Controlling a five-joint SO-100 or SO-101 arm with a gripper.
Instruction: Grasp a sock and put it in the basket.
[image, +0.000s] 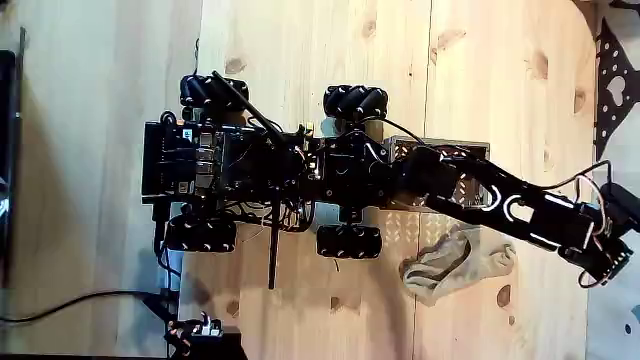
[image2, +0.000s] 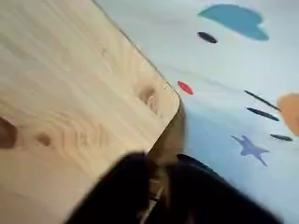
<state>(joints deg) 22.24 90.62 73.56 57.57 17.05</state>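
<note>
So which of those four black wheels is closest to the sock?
The wheel at lower centre of the fixed view, just left of the sock. The other three sit farther left or across the chassis.

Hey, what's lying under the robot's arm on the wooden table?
A crumpled beige-grey sock lies on the wooden table partly beneath the black arm. Its upper edge is covered by the arm, so its full shape is hidden.

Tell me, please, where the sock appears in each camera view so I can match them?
Fixed view: the sock lies lower right on the wooden board, beside the arm.
Wrist view: sock not in it.
Shared landmark: the wooden board, whose rounded corner appears in the wrist view.
</note>
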